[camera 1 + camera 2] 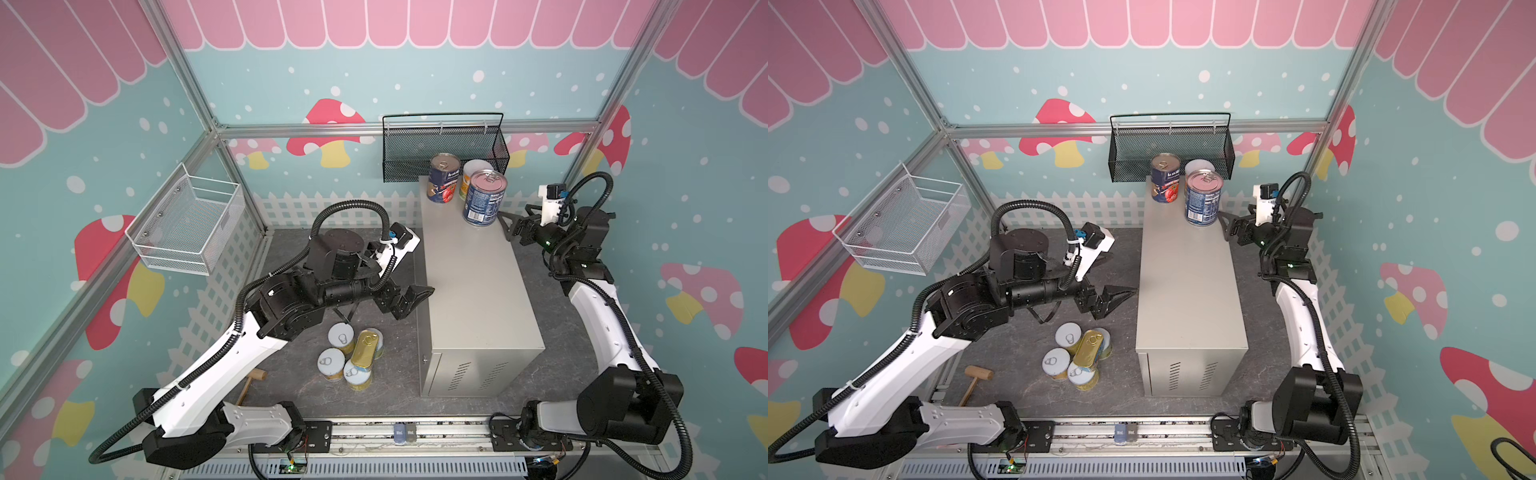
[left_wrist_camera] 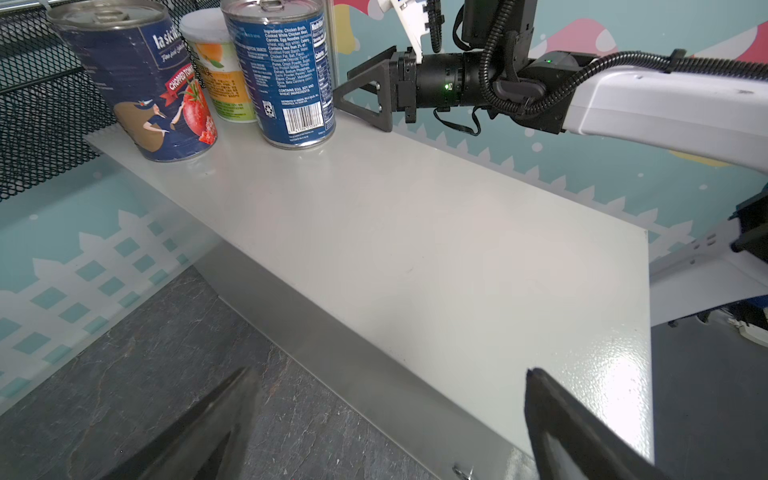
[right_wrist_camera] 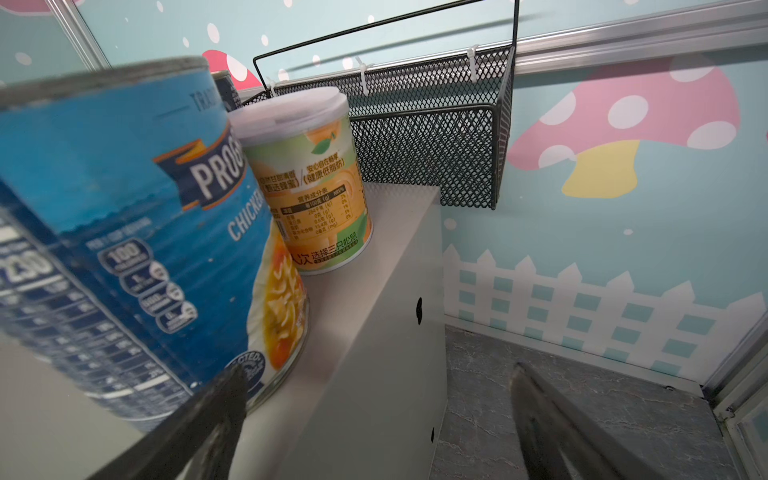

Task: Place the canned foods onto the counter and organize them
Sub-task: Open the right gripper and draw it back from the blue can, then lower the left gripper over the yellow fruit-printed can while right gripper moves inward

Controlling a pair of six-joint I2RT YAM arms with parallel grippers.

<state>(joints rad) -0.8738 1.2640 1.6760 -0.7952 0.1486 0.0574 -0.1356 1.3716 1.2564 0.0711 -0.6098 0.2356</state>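
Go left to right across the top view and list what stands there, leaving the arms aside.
white wire basket → wooden mallet → cluster of floor tins → counter

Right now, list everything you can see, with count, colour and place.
tomato can: one, dark blue, counter's far end
soup can: one, blue, beside it
short can: one, yellow-orange, white lid, behind the soup can
table cans: four, yellow, white lids, one mostly hidden, clustered left of the counter
gold tin: one, gold, lying atop that cluster
mallet: one, wooden, table's near-left
mesh basket: one, black, back wall
wire basket: one, white, left wall
counter: one, beige-grey, on the table
table: one, dark grey, cell floor
left pincer: one, black, open, empty, at the counter's left edge
right pincer: one, black, open, empty, beside the soup can
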